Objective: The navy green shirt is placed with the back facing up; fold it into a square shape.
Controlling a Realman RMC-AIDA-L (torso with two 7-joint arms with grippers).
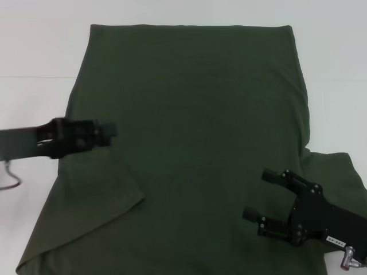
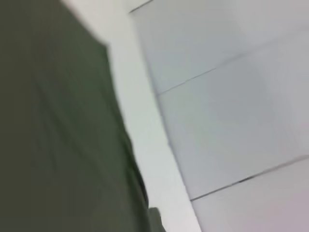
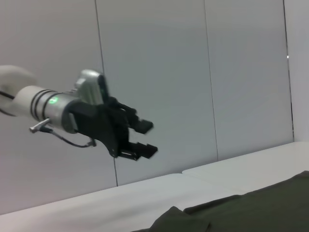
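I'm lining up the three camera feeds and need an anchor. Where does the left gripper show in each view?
Head view: the left gripper hangs over the left edge of the navy green shirt, jaws apart.
Left wrist view: not in it; only shirt, white table and grey wall.
Right wrist view: it hangs in the air before the grey wall, above the table.
Shared landmark: the shirt on the white table.

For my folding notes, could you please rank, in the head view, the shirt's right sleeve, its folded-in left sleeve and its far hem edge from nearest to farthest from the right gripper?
Measured from the right gripper, open over the navy green shirt:
1. Right sleeve, spread just beside the gripper, at the robot's right.
2. Left sleeve, folded in across the shirt, at the robot's left, below the left gripper.
3. Far hem edge, at the table's far side.
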